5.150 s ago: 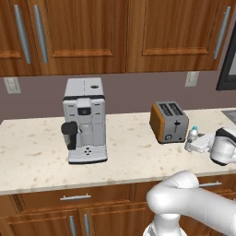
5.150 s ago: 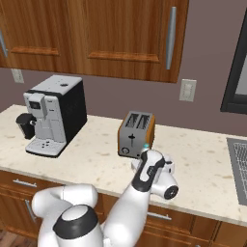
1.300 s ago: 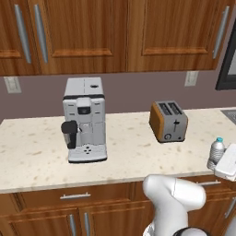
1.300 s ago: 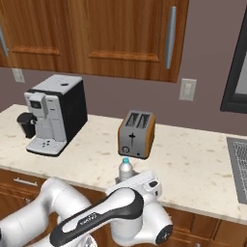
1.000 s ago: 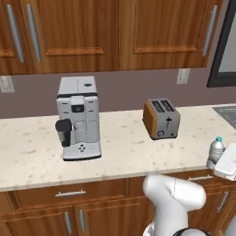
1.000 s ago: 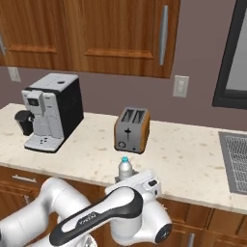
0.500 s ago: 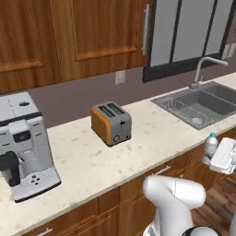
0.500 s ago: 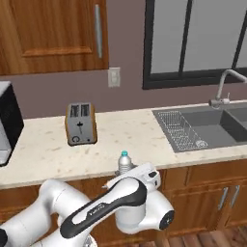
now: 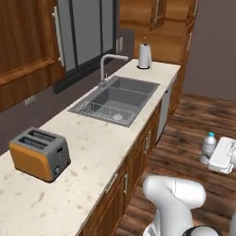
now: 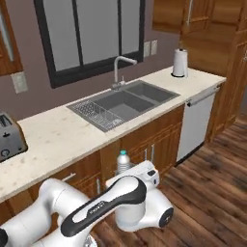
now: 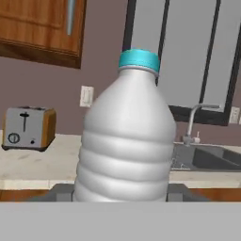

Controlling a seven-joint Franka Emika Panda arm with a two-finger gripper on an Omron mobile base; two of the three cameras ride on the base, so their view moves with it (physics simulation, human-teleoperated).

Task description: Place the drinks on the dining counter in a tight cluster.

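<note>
Transit step: end effector point(image 10: 129, 174) grasping upright water bottle point(image 11: 126, 136). Next, judged: reach dining counter, set it among other drinks.

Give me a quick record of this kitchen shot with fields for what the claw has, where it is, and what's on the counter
held item: clear water bottle with a blue cap, upright
claw: shut on the water bottle, carried off the counter above the wooden floor
counter: orange toaster, sink with faucet, paper towel roll at the far end
dining counter: not visible
task status: bottle in transit, not yet placed
</note>
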